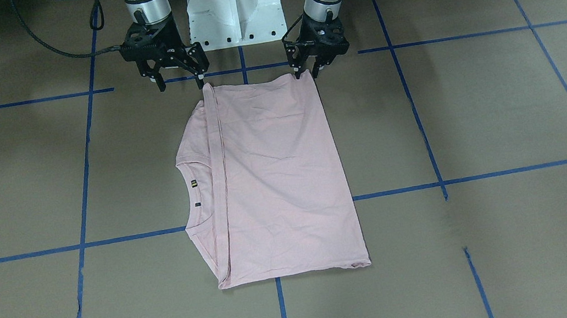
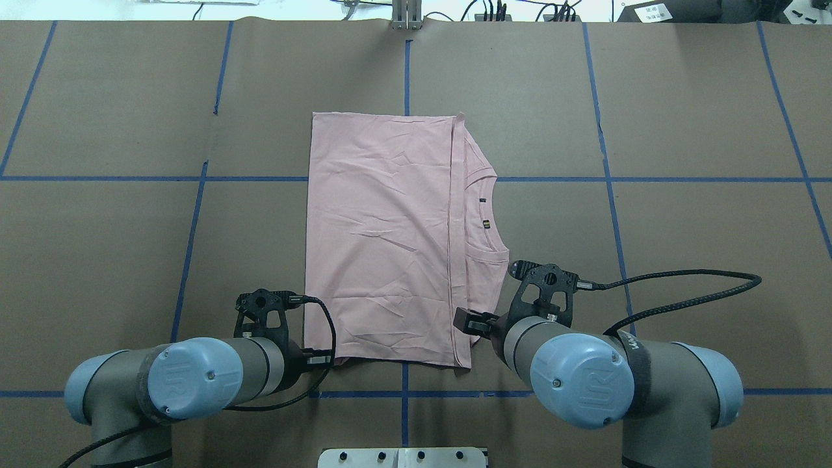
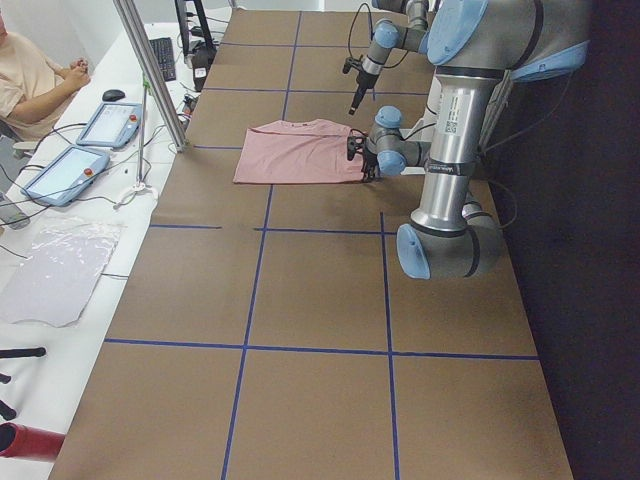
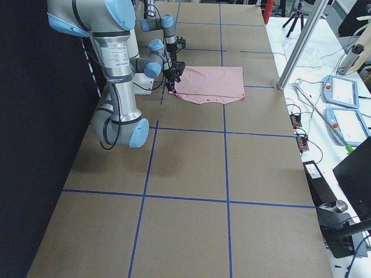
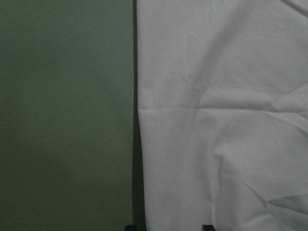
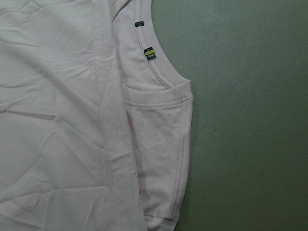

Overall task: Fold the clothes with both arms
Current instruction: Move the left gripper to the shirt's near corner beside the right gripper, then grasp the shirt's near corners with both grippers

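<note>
The pale pink T-shirt (image 1: 275,182) lies flat and folded on the brown table, its print hidden. Its ribbed collar (image 1: 194,193) with a small label faces the robot's right side, as the overhead view (image 2: 487,214) also shows. My left gripper (image 1: 307,71) is open, its tips straddling the shirt's near corner; the left wrist view shows the shirt's edge (image 5: 139,120) between the two tips. My right gripper (image 1: 180,82) is open wide just above the other near corner, by the folded sleeve (image 6: 163,159).
The white pedestal base (image 1: 235,10) stands between the arms. Blue tape lines (image 1: 283,314) grid the table. A black cable (image 2: 682,286) loops off the right wrist. A metal post (image 3: 150,70), tablets (image 3: 60,170) and a seated person are beyond the far edge.
</note>
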You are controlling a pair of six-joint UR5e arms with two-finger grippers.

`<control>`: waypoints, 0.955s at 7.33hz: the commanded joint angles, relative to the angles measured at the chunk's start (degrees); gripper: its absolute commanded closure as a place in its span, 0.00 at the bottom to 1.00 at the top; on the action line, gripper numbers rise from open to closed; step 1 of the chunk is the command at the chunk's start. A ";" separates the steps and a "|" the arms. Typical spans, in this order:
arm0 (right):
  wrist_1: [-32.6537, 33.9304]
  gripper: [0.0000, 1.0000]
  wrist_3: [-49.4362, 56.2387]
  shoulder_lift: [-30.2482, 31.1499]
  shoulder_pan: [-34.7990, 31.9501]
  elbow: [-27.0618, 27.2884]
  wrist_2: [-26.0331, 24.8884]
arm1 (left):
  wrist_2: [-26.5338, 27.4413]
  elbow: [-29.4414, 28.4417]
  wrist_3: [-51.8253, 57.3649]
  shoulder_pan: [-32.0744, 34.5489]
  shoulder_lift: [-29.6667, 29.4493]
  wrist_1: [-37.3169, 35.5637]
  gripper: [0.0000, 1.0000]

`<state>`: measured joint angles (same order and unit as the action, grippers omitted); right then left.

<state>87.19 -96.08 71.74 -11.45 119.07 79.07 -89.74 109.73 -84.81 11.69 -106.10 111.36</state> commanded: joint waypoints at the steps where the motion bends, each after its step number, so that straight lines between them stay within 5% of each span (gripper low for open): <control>1: 0.00 0.00 -0.08 0.06 0.02 -0.07 -0.05 | 0.00 -0.04 0.00 -0.18 0.01 0.00 0.95; 7: 4.72 0.08 -4.29 -6.59 1.87 -6.20 -0.40 | 0.00 0.22 0.09 -0.18 0.01 -0.09 1.00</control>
<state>89.41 -99.86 67.97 -9.73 115.40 78.66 -89.74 109.86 -84.73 11.51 -106.08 111.29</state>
